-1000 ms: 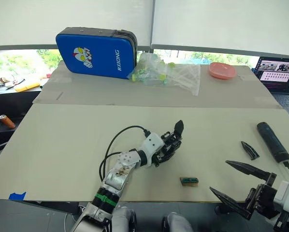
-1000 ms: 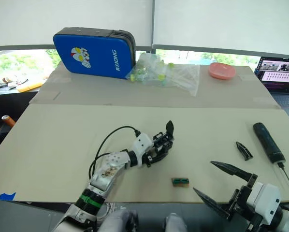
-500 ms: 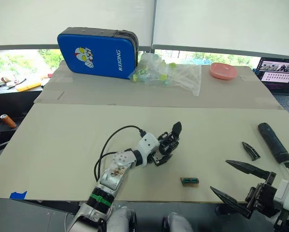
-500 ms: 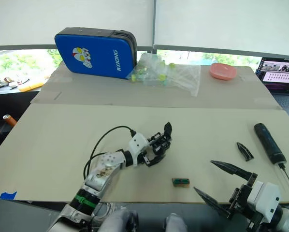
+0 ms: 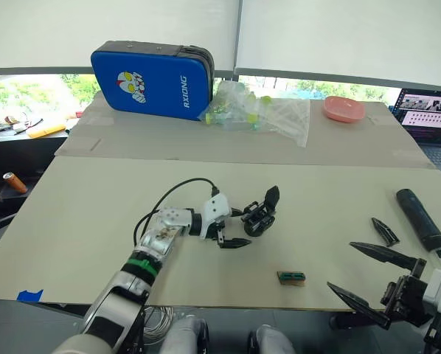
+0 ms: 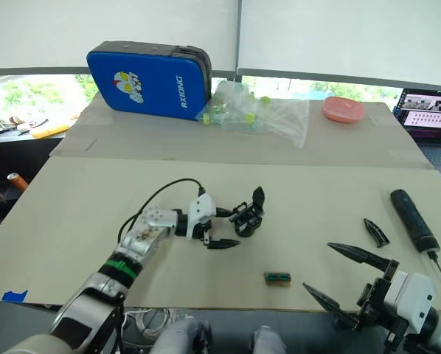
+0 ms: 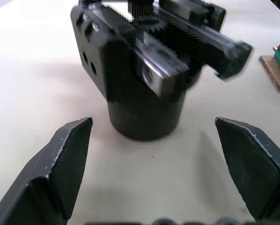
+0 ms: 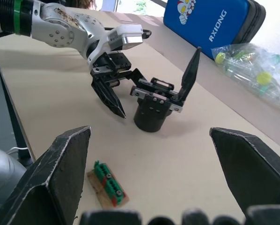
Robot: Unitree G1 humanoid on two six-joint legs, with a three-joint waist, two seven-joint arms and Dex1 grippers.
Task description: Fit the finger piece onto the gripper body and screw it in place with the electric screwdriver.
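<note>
The left gripper (image 5: 235,230) has let go and backed off the gripper body (image 5: 261,216), fingers spread. The right gripper (image 5: 368,284) (also open) sits nearer the finger piece (image 5: 383,230), just ahead.

On my table (image 5: 95,214), near edge: one small green terminal block on a brown base (image 5: 290,277), lying flat. Far side: blue padded case (image 5: 152,75), cartoon print, standing on its long edge; clear plastic bag (image 5: 261,116) with yellow-green pieces just beside it; pink dish (image 5: 344,110) further right. Right edge: open laptop (image 5: 432,114), screen lit. Left, off my table: orange-handled tool (image 5: 12,182).
</note>
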